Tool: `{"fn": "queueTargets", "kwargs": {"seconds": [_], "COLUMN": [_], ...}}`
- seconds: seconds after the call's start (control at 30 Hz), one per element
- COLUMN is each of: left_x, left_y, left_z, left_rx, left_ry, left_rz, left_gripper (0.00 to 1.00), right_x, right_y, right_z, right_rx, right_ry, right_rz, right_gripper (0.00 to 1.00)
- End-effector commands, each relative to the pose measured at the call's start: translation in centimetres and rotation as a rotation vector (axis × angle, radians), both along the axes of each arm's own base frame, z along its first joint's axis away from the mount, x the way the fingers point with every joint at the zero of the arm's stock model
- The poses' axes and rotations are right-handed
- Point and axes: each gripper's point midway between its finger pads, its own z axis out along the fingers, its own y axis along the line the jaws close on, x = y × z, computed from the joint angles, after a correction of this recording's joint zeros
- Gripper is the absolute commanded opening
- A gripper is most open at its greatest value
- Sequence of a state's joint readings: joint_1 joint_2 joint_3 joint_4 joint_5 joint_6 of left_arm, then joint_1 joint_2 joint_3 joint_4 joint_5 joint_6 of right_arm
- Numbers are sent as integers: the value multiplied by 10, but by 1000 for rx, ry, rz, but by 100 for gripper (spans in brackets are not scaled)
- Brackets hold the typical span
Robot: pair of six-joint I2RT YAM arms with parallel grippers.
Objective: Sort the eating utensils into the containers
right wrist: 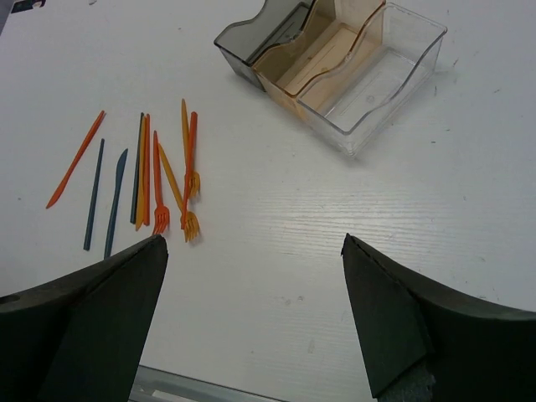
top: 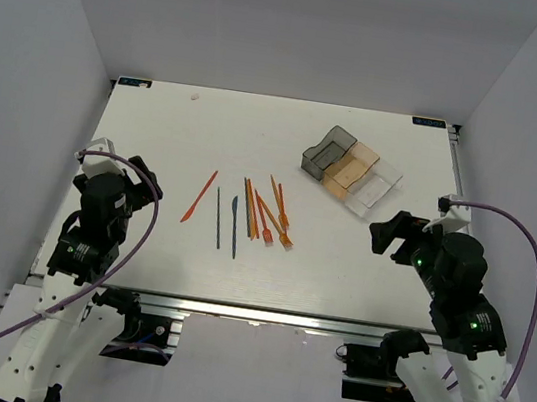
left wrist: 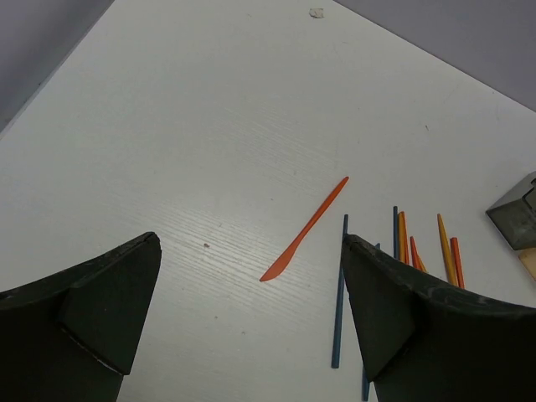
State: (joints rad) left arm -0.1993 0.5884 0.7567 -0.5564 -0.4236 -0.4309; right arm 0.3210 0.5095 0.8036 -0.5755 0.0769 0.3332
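Several utensils lie in a loose row mid-table: an orange knife (top: 199, 197) (left wrist: 303, 231) (right wrist: 75, 159) at the left, a dark blue stick (top: 218, 217) (left wrist: 338, 291) (right wrist: 94, 194), a blue knife (top: 233, 226) (right wrist: 115, 202), then orange forks (top: 271, 219) (right wrist: 189, 156) and sticks. The containers (top: 351, 171) (right wrist: 335, 63) stand at the back right: smoky grey, orange and clear bins, all looking empty. My left gripper (top: 112, 163) (left wrist: 251, 327) is open and empty near the table's left side. My right gripper (top: 397, 235) (right wrist: 251, 318) is open and empty, near the front right, below the bins.
A small white speck (top: 195, 97) (left wrist: 316, 12) lies near the table's far edge. Grey walls close in the table on the left, right and back. The table's metal front edge (top: 232, 307) runs just ahead of both arm bases.
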Motion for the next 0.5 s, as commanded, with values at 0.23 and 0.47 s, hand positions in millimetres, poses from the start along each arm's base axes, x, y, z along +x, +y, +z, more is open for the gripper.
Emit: {"fn": "queueTargets", "kwargs": {"seconds": [0.23,0.47], "left_x": [1,4], "left_y": [-3,-6], "left_z": [4,0], "left_rx": [-8,-9], "left_ry": [-19,-6], "left_rz": [-13,-30], "left_gripper": [98,98], "right_x": [2,74], "right_y": [22,131], "right_z": [16,-18], "right_rx": [84,101], "right_ry": [-88,156], "right_rz": [102,308], "right_gripper": [89,89]}}
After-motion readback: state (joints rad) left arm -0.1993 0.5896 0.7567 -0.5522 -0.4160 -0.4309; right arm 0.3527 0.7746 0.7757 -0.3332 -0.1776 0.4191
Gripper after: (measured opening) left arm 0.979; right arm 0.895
